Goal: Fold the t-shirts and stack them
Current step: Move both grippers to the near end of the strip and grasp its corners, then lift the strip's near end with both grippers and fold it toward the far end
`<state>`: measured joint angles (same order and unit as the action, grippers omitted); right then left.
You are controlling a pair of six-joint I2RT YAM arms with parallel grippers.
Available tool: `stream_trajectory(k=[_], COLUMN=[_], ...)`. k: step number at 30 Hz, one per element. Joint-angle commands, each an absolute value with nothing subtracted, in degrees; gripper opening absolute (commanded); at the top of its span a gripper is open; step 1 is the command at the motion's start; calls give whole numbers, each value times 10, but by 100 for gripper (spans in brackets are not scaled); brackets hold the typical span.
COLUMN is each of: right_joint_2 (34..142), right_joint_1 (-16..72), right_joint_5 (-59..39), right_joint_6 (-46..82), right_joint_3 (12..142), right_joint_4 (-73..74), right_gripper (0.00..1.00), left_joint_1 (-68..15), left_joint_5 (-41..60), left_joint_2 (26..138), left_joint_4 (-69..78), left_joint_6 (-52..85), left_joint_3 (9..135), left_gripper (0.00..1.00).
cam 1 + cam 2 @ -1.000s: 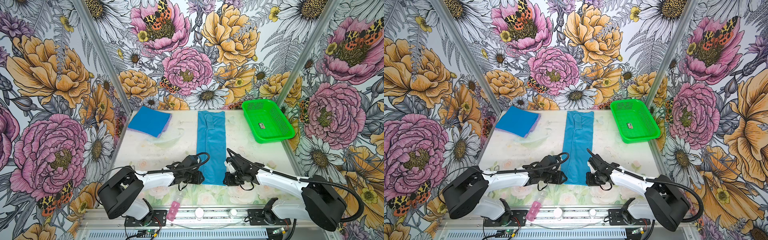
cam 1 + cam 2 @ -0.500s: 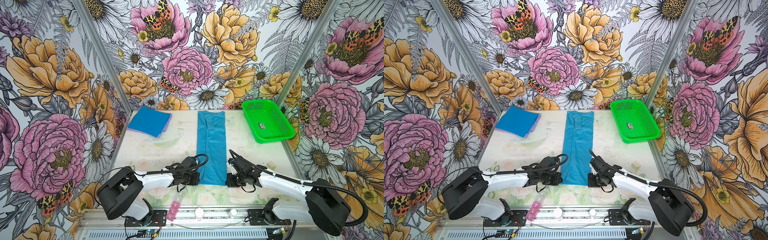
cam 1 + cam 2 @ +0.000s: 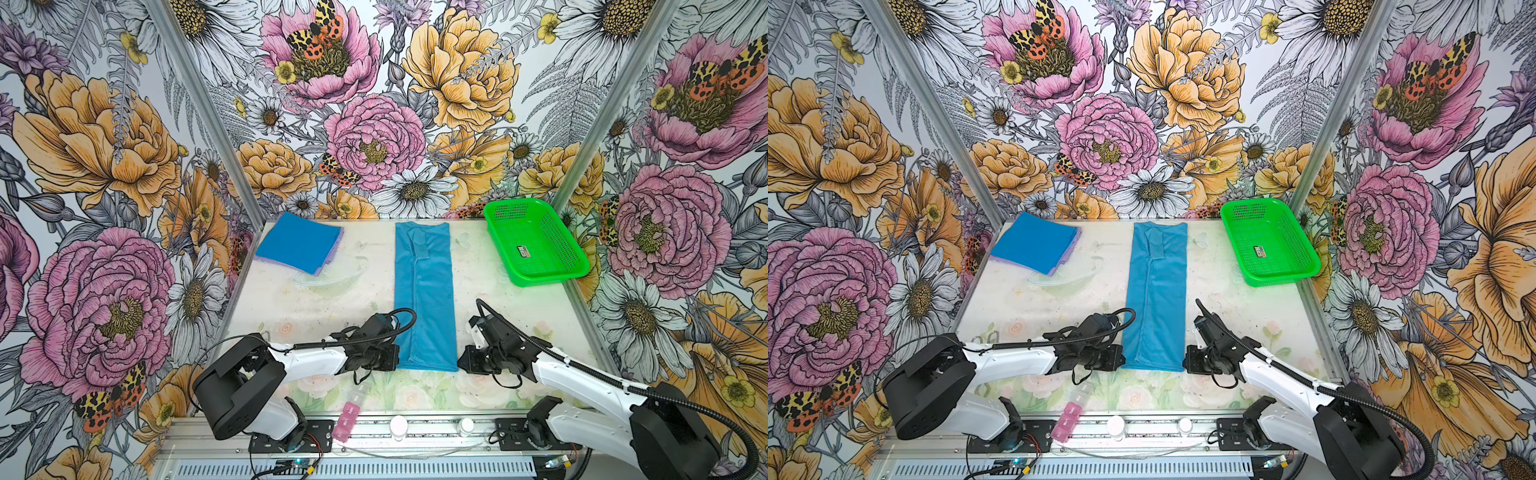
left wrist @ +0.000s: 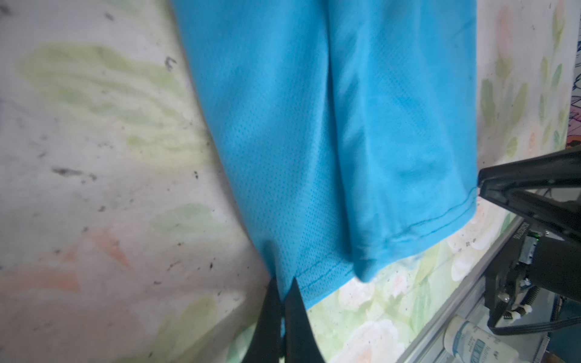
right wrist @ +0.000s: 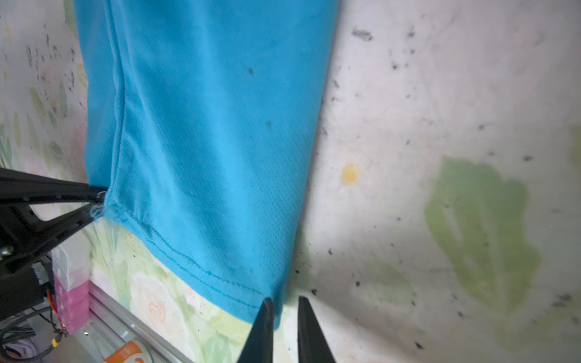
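A teal-blue t-shirt lies folded into a long strip down the middle of the table. My left gripper is shut on the strip's near left hem corner. My right gripper sits at the near right hem corner with its jaws slightly apart; the cloth touches one finger and is not pinched. A folded stack rests at the back left, a deeper blue t-shirt on top and a lavender edge under it.
A green mesh basket stands at the back right with a small label inside. A pink pill box and small white bottles lie along the front rail. The table's front edge is just behind both grippers.
Both grippers stayed at the front hem. The left one closed on its corner. The right one's jaws closed and then parted a little.
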<state>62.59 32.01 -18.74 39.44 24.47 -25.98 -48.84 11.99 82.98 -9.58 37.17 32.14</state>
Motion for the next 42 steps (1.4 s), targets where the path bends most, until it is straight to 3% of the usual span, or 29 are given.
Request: stream_trajectory(k=[1,6,12,15,20,24,27,34,42], right_joint_2=[615,611,631,644,656,650,649,626,517], right_joint_1=[321,332,346,362,369,369,369,382,459], right_joint_5=[-202,-210,-213,-214,-209,-199,-196,-231,-270], right_joint_6=[384,380,380,381,383,384,384,368,394], right_joint_3=[249,255,256,257,252,245,245,242,244], right_joint_4=[-256,-256,-247,-241,-236,-236,-236,-242,-308], right_gripper=[33,39,35,33,22,13,0,0,0], left_joint_1=[-487,-490,-491,-491,-491,-492,-491,-489,-493], left_joint_5=[127,135,141,140,137,130,130,125,126], left_joint_2=[848,856,850,842,839,838,831,774,591], left_joint_4=[-141,-137,-137,-137,-135,-134,-143,-175,-233], left_joint_6=[367,368,370,375,381,387,380,381,425], left_joint_3=[302,303,299,290,275,269,272,259,228], left_gripper=[0,7,33,38,28,0,0,0,0])
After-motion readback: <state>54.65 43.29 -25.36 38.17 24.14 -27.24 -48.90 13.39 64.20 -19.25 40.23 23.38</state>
